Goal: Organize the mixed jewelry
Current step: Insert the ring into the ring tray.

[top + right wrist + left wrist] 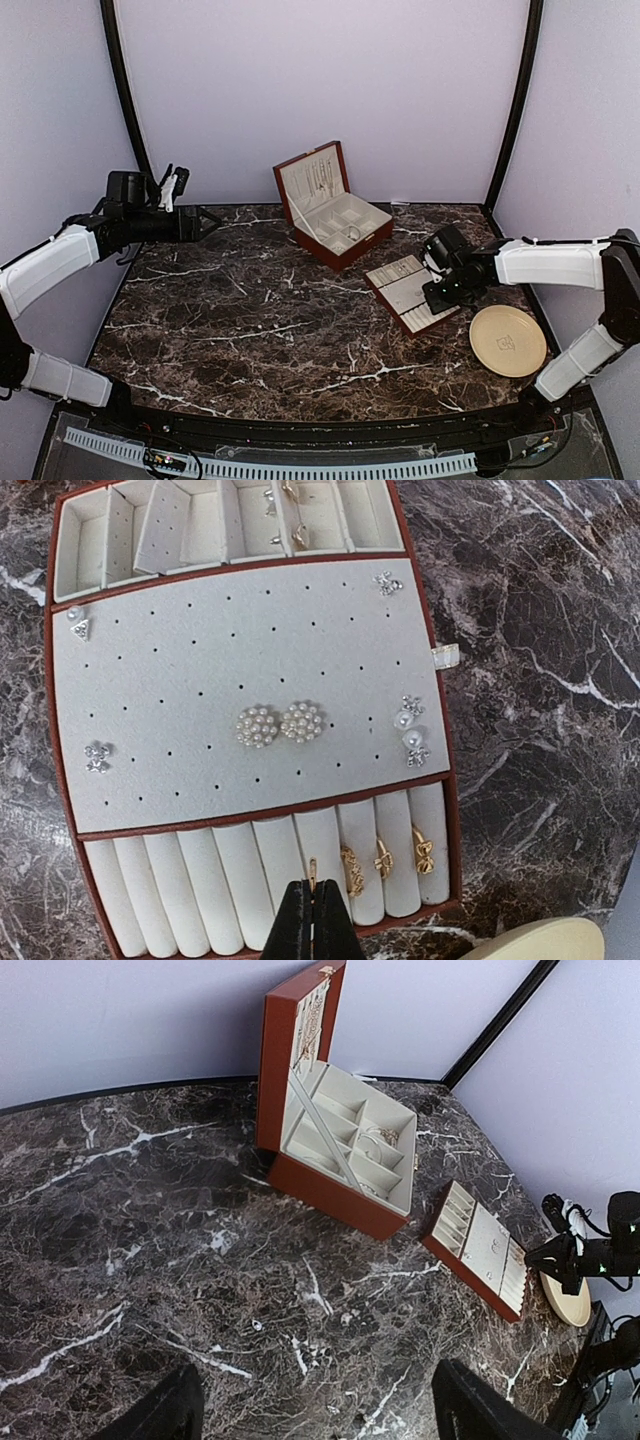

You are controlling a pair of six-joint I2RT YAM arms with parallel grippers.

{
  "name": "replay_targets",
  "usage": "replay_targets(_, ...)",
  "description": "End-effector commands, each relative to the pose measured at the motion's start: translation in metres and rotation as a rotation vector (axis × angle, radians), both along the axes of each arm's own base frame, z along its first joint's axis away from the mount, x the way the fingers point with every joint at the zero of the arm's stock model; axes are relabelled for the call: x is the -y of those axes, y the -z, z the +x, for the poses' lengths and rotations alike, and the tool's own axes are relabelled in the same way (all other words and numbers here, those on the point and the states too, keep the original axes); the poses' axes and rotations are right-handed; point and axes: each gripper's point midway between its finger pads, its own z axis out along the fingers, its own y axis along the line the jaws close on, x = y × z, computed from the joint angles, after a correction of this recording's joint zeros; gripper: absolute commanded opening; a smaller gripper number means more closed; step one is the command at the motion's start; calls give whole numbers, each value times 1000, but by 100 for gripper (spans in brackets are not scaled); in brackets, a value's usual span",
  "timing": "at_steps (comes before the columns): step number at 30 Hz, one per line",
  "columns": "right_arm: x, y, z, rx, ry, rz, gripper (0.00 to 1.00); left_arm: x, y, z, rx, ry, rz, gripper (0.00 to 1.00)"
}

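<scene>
Right hand (308,892) above insert tray (200,660), beige plate (540,942) just beside.

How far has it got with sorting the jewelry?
Partway. Done: earrings pinned on the tray, three rings in its rolls. Under way: the shut right hand is at another gold piece there, grip unclear. The left hand hangs open, empty. Left: perhaps the small speck on the plate.

No readable text, number or brand in any view, only a faint dark mark at the centre of the round beige plate (527,358), just right of the flat jewelry tray (405,290), too small to make out
</scene>
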Motion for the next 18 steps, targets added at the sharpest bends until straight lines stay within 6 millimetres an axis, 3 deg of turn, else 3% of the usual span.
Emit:
replay_targets(1,4,1,4,-18,16,-22,0,-3,0,-6,14,15,8,81)
replay_targets(18,3,22,-2,-134,-4,-61,0,-8,-1,-8,21,4,1,81)
